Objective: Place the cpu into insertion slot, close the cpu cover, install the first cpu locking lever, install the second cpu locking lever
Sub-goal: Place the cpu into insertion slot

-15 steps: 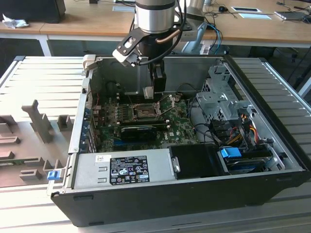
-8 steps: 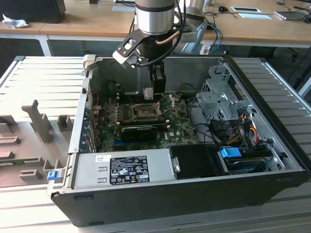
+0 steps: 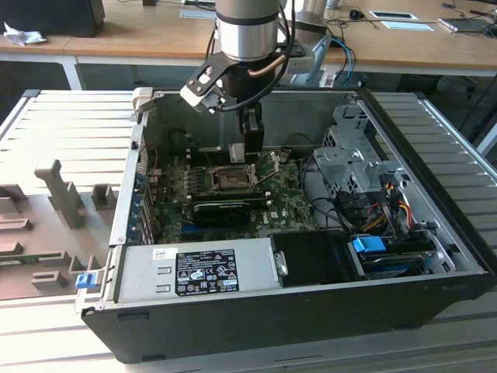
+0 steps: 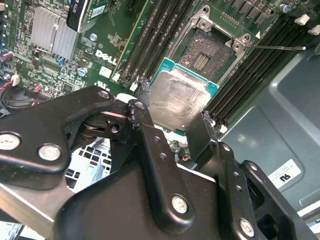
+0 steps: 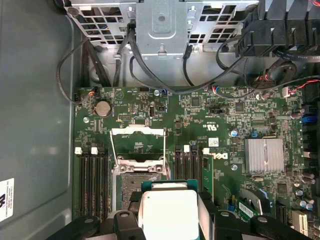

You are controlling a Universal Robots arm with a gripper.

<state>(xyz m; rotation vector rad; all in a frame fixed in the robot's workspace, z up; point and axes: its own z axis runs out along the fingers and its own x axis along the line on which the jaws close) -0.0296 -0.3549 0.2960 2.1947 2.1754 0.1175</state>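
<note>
Near the insertion slot [image 4: 206, 52], tool [image 4: 170, 117] grips cpu [image 4: 177, 97].

The cpu [image 4: 177, 102] is pale silver-beige, edged teal-green; the circuit board [image 5: 185, 125] green; the insertion slot [image 4: 206, 54] seemingly dark grey, silver-rimmed; jaws black.

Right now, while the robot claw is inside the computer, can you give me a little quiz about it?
1. True or false: the claw is empty.
2. Where is the cpu? A) seated in the insertion slot B) gripped by the claw, near the slot C) under a closed cover
3. One word: is the cpu cover open or closed?
Key: 1 false, it grips the cpu. 2 B. 3 open, the slot is uncovered.
</note>
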